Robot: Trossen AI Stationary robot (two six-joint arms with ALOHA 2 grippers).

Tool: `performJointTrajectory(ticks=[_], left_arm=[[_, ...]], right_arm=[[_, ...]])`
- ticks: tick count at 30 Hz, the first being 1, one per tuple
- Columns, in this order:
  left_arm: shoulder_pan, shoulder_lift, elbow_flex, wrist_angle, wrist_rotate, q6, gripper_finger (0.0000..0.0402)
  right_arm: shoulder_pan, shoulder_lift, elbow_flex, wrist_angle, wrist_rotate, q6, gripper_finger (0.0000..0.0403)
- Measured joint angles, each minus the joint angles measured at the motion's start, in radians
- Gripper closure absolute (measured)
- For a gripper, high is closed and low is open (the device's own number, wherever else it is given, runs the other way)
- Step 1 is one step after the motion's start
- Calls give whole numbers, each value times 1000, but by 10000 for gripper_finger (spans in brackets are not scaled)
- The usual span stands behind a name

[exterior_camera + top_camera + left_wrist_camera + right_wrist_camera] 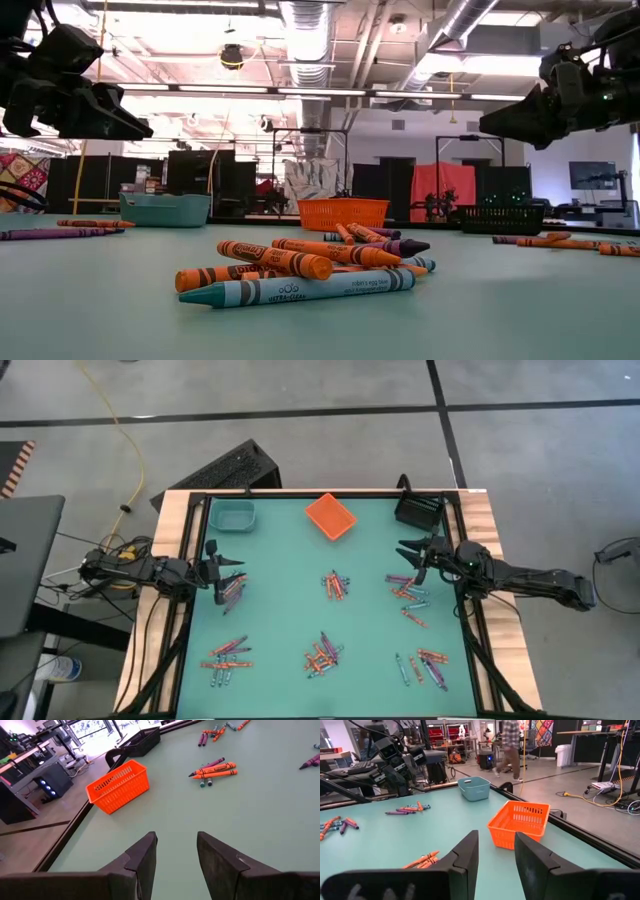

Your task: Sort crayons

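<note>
My left claw and right claw both hang clear above the worktop, fingers parted on nothing, with bare teal surface straight ahead of each toward the orange bin. That bin stands at the far edge, with the teal bin on its left-arm side and the black bin on its right-arm side, open lanes between them. Nearer than the orange bin, clusters of crayons dot the worktop, well apart, with bare strips between the heaps.
</note>
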Motion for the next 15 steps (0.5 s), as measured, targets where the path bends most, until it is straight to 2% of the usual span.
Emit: performJointTrajectory(ticks=[5,15], left_arm=[[0,0,0,0,0,0,269],[0,0,0,0,0,0,269]], right_arm=[[0,0,0,0,0,130,274],[15,0,0,53,0,141,274]])
